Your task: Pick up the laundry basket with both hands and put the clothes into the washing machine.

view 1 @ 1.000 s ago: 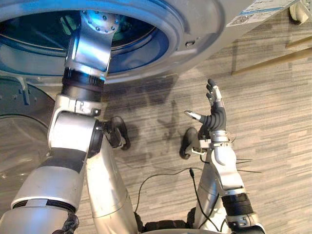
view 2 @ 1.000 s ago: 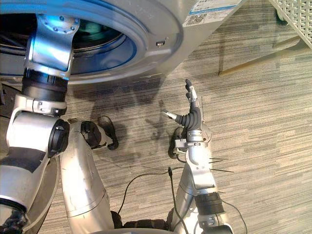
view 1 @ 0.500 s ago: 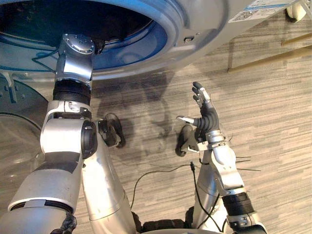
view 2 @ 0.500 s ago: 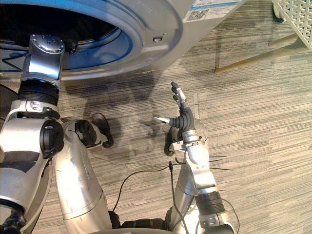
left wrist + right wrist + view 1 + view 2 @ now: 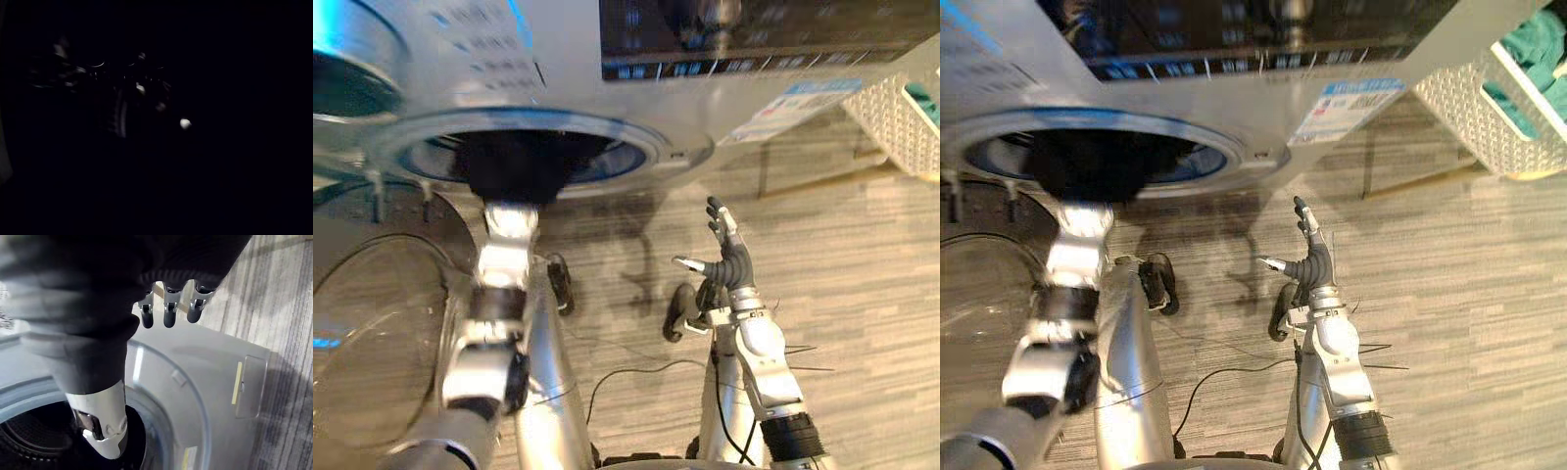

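Observation:
The silver washing machine stands in front of me with its round drum opening dark inside. My left arm reaches straight into that opening, and the hand is hidden in the dark drum. My right hand hangs open above the floor to the right of the drum, fingers straight up, thumb out, holding nothing. The white lattice laundry basket stands on a chair at the far right of the machine, with teal clothes in it. The right wrist view looks past my right fingers at the washer front.
The washer's glass door is swung open at lower left, beside my left arm. A dark control panel runs along the machine's top. Striped grey floor lies open to the right.
The camera has tilted up, bringing the control panel and basket into view. My left arm has drawn partly back out of the drum. The right hand has hardly moved.

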